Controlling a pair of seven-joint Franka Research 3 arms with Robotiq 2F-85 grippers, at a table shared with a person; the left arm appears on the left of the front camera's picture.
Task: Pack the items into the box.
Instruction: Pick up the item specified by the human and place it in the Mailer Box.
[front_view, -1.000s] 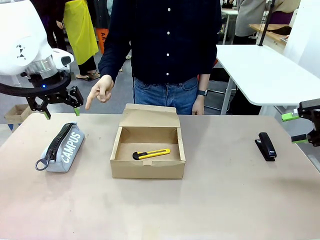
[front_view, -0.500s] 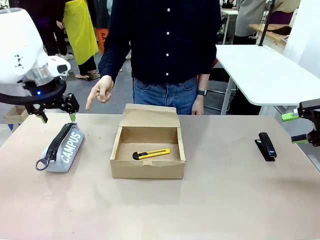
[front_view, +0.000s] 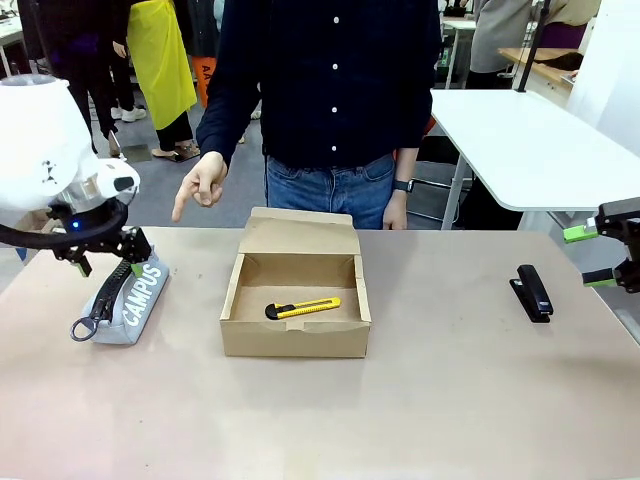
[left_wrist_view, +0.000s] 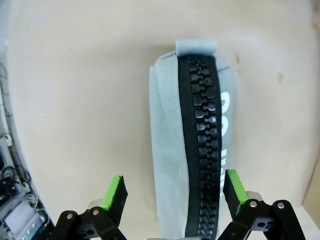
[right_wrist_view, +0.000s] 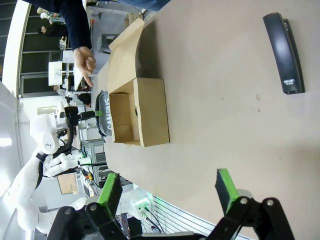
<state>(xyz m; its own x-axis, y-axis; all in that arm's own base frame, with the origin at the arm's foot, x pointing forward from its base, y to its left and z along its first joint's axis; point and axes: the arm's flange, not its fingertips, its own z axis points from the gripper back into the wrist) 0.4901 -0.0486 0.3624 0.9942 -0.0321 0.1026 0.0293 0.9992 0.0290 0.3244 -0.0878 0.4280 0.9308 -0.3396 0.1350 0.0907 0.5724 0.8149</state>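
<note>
A long grey fabric pencil pouch (front_view: 128, 292) with a black zip and white "CAMPUS" lettering lies near the left edge of the pale brown table (front_view: 450, 400), its ring pull towards the near side. The left gripper (front_view: 106, 258) is low over the pouch's far end with its jaws spread wide. In the left wrist view one green pad stands on each side of the pouch, not clamped on it.

A shallow brown cardboard box (front_view: 295, 338) sits in the middle of the table, its hinged flap lid standing up along the far side. A slim yellow-and-black utility knife (front_view: 302, 308) lies flat on the floor of the box, near the front wall.

The right gripper (front_view: 592, 256) hangs at the table's right edge — jaws wide apart, nothing between them — just beside a black stapler (front_view: 532, 291) lying near that edge.

A person in a dark shirt stands at the far edge; one hand (front_view: 203, 182) is raised with a finger pointing down, towards the pouch's side of the table.
</note>
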